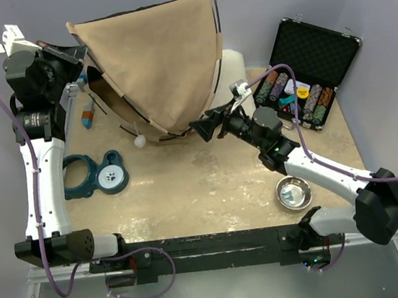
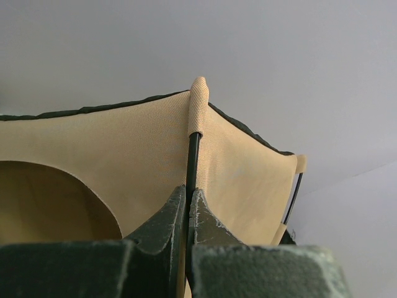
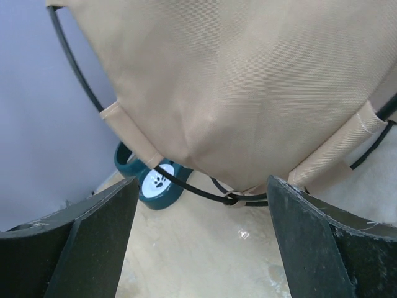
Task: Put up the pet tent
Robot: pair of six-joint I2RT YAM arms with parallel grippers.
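Observation:
The pet tent (image 1: pixel 159 63) is a large tan fabric shape with thin dark poles and black trim, lying on its side at the back middle of the table. My left gripper (image 1: pixel 75 59) is at its left corner, shut on a thin dark pole (image 2: pixel 193 162) whose tip sits in a tan sleeve (image 2: pixel 198 105). My right gripper (image 1: pixel 204 128) is open and empty just in front of the tent's lower right edge. In the right wrist view the tan fabric (image 3: pixel 236 81) and the crossed poles (image 3: pixel 232 198) lie just beyond the open fingers.
A teal double pet bowl (image 1: pixel 97 174) lies front left of the tent and also shows in the right wrist view (image 3: pixel 152 183). An open black case of poker chips (image 1: pixel 305 70) stands back right. A steel bowl (image 1: pixel 294 192) sits front right. White cushion (image 1: pixel 233 68) behind the tent.

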